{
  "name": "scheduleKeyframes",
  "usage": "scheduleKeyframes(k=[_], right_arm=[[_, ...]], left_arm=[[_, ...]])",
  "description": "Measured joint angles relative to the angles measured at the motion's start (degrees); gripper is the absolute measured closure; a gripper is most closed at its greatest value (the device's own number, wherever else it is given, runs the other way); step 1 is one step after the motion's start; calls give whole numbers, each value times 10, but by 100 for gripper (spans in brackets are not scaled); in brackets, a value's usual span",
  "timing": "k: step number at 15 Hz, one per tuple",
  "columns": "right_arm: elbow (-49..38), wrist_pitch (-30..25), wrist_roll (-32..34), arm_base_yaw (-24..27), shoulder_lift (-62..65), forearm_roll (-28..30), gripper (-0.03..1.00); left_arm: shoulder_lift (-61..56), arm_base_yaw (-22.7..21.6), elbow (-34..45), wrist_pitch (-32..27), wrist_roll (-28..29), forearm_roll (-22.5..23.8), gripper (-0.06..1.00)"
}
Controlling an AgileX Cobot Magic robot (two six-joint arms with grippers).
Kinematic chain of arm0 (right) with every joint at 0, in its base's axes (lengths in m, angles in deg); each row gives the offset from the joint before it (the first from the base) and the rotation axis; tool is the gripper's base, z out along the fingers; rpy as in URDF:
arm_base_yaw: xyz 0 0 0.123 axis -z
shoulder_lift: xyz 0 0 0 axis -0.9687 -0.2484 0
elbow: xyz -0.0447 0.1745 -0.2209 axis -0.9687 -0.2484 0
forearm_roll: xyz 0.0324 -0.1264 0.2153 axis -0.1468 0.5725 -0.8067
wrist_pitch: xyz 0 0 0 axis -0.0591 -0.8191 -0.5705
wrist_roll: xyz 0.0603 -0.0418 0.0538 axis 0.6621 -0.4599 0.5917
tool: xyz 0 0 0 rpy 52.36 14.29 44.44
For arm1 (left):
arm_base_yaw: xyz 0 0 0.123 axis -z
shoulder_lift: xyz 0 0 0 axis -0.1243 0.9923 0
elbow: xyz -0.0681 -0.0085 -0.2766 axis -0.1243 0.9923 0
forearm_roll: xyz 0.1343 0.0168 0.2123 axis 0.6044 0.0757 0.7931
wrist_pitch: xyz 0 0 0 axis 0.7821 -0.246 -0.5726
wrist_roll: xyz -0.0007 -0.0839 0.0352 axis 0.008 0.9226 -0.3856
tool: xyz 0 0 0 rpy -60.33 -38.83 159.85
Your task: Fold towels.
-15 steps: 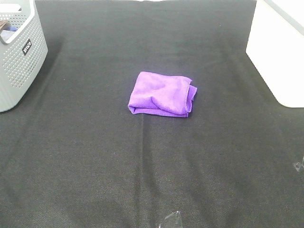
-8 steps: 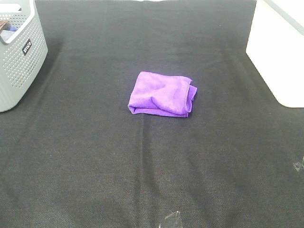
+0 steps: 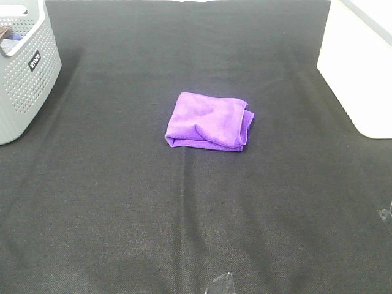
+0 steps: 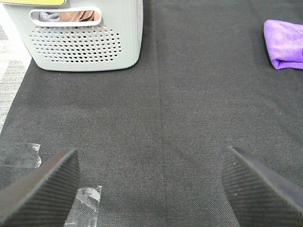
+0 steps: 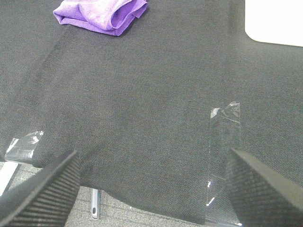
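The purple towel [image 3: 209,120] lies folded into a small, slightly lumpy rectangle near the middle of the tabletop [image 3: 184,214], which is covered by a black cloth. Its layered open edges show at the right side, and a rounded fold runs along the near edge. Nothing touches it.

At the far left stands a grey perforated basket [image 3: 24,67] with a handle slot; the left wrist view shows brown and grey fabric inside it. At the far right sits a white box [image 3: 358,67], well apart from the towel.

Strips of clear tape [image 5: 225,142] hold the black cloth down along its near edge, and another piece [image 4: 85,198] shows on the left side.

The left gripper [image 4: 151,189] hangs over bare black cloth on the near left, its 2 jaws spread wide and holding nothing. The right gripper [image 5: 151,189] hangs over the near edge of the tabletop on the right, its jaws likewise wide apart and empty. Both are well apart from the towel.
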Motion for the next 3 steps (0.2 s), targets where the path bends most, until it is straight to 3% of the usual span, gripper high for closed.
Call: scheduleKeyframes(k=[3], right_arm=[[0, 0, 0, 0, 0, 0, 17]], left_arm=[[0, 0, 0, 0, 0, 0, 18]])
